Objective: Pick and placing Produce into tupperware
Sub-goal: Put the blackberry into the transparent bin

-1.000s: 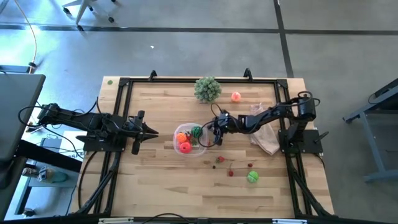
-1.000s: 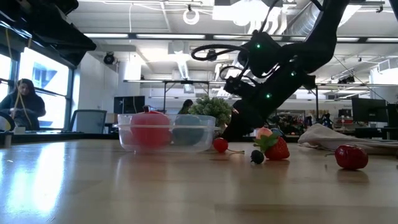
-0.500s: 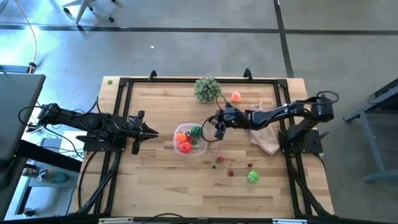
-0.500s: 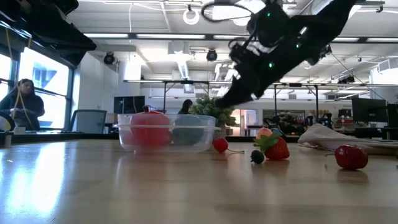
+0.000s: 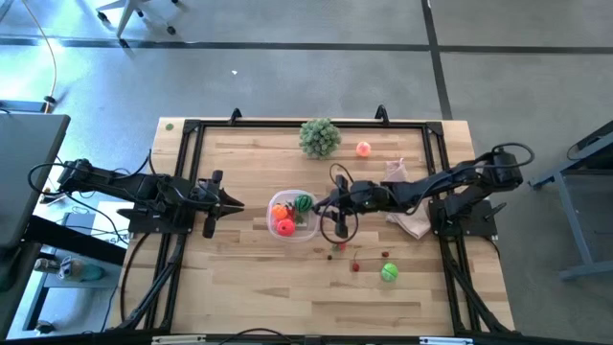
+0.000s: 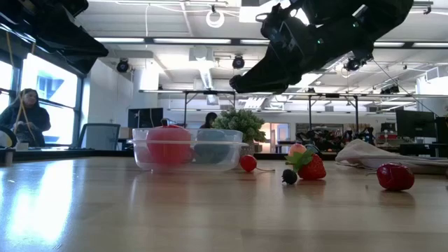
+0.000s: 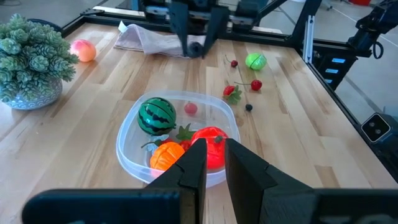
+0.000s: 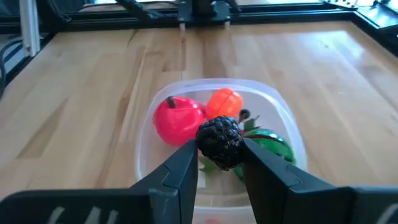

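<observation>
Behind the counter (image 5: 239,278) you can see an open workshop with desks and a seated person far off at a window; none of it crowds your work. On the wood sits the clear tupperware (image 5: 294,215), already holding a red apple (image 8: 177,118), an orange pumpkin-like piece (image 8: 225,101) and a striped green watermelon ball (image 7: 156,114).

Your right pincer (image 8: 220,160) hangs above the container's near rim, clamped on a dark blackberry (image 8: 220,139) held at the very tips of its fingers (image 8: 184,163). Your left pincer (image 7: 210,163) waits at the left side of the counter, fingers together and empty, pointed toward the container.

Still outside the tupperware: a strawberry (image 6: 311,166), a cherry on a stem (image 6: 248,163), a tiny dark berry (image 6: 290,176), another red fruit (image 6: 395,176), a green ball (image 5: 389,272) and a peach (image 5: 364,149) near the bushy green plant (image 5: 320,136). A pale bag (image 5: 410,216) lies under your right arm.

Mind these risks:
- The berry is small and round and gripped only at the tips, so a jolt could squirt it out early.
- If you let go while over the rim rather than the middle, it may strike the edge and roll onto the wood.
- The container looks light; descend too low and a finger could nudge or tip it.
- Dropped from height, the berry may bounce off the apple and out.
</observation>
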Robot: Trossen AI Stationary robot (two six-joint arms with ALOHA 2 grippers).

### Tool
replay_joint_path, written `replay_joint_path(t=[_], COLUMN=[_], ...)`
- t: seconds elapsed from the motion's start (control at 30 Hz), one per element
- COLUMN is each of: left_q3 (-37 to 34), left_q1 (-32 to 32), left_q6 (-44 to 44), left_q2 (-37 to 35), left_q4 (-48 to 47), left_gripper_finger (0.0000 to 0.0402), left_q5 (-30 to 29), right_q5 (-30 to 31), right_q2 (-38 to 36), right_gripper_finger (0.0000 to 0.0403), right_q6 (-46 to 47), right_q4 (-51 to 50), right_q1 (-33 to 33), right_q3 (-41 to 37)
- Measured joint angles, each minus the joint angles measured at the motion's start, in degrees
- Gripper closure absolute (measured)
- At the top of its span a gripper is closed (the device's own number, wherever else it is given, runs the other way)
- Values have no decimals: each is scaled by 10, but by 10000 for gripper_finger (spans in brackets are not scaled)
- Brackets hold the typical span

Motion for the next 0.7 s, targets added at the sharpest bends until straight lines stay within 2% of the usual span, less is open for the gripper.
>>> replay_joint_path(t=[0.13, 0.3, 0.53, 0.7], left_q3=[0, 0, 0, 0], left_q1=[0, 0, 0, 0], left_q6=[0, 0, 0, 0], left_q2=[0, 0, 0, 0], left_q4=[0, 0, 0, 0], left_gripper_finger=[355, 355, 355, 355], left_q5=[0, 0, 0, 0], right_q5=[0, -3, -6, -6], right_q2=[26, 92, 152, 180], right_gripper_finger=[298, 298, 298, 298], right_q6=[1, -16, -30, -22], right_q4=[18, 1, -128, -200], right_q1=[9, 10, 9, 9], right_q3=[3, 63, 166, 212])
